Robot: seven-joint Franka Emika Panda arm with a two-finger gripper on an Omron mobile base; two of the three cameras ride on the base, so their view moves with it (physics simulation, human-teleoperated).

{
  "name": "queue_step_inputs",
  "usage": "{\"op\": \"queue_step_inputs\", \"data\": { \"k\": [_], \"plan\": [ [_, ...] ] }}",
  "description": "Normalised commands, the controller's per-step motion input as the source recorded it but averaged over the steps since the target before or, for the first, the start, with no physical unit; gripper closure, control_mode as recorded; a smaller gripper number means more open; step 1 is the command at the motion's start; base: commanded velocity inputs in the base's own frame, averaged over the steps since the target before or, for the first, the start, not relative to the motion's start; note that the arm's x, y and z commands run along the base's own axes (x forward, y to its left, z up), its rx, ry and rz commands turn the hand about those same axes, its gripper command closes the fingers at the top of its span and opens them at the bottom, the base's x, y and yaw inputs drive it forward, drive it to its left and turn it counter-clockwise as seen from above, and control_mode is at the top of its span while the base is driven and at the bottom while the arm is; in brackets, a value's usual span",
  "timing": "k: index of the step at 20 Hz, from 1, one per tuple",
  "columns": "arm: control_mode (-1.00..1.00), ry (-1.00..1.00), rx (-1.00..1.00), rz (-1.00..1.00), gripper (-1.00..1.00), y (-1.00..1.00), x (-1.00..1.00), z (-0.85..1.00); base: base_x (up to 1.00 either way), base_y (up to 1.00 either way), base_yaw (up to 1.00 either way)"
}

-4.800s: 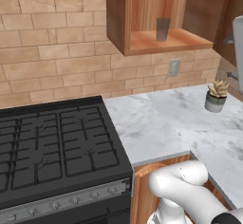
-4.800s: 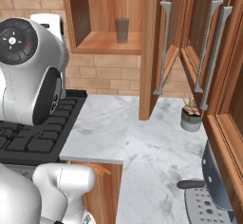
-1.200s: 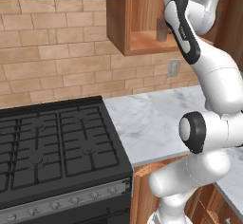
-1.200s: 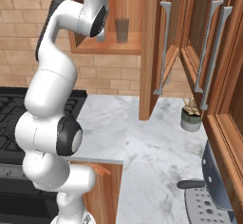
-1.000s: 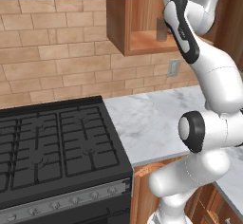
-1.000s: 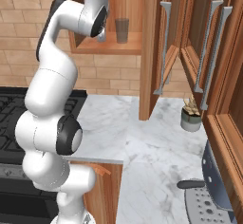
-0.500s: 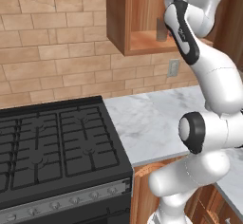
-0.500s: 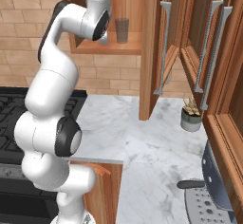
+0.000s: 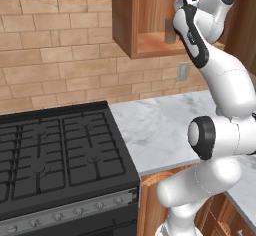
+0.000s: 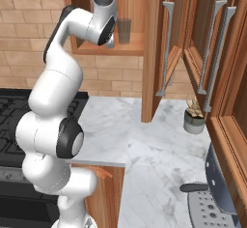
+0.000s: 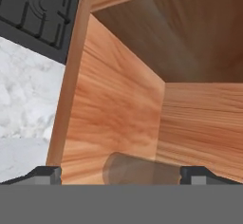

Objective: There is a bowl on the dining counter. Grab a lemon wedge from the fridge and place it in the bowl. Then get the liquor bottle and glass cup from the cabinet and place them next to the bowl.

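The glass cup [image 9: 170, 31] [image 10: 124, 31], a small translucent grey tumbler, stands on the floor of the open wooden cabinet [image 9: 125, 25] [image 10: 137, 49]. My arm is raised high, with the hand at the cabinet's opening, right by the cup. In the hand view the picture is rolled. There the cup [image 11: 137, 170] lies between the two finger tips of my gripper [image 11: 121, 174], which is open and not closed on it. The cabinet's wooden walls [image 11: 109, 104] surround the cup. The bowl, dining counter, fridge, lemon wedge and liquor bottle are out of view.
A black stove [image 9: 55, 155] sits left of the marble worktop [image 9: 155, 125] [image 10: 154, 145] under the cabinet. A small potted plant [image 10: 194, 118] stands at the back right. Open wooden doors with grey bar handles [image 10: 166, 48] hang right of the cabinet. A wall outlet [image 9: 182, 71] is on the brick.
Since the oldest frames the arm has risen from a low folded pose up to the cabinet. Over the last second the hand has edged closer to the cup, jaws still open.
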Motion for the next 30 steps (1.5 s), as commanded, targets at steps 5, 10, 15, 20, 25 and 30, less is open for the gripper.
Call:
{"op": "queue_step_inputs", "data": {
  "k": [5,10,15,20,25,30],
  "plan": [
    [-1.00,0.00,0.00,0.00,-1.00,-0.11,0.32,-0.03,0.00,0.00,0.00],
    [-1.00,0.00,0.00,0.00,-1.00,-0.09,0.30,-0.01,0.00,0.00,0.00],
    [-1.00,-0.04,0.00,0.00,-1.00,-0.05,0.14,0.00,0.00,0.00,0.00],
    [-1.00,-0.06,-0.01,0.00,-1.00,-0.01,0.03,0.00,0.00,0.00,0.00],
    [-1.00,-0.01,0.00,0.00,-1.00,-0.01,0.13,0.00,0.00,0.00,0.00],
    [-1.00,0.00,0.00,0.00,-1.00,-0.03,0.22,0.00,0.00,0.00,0.00]
  ]
}}
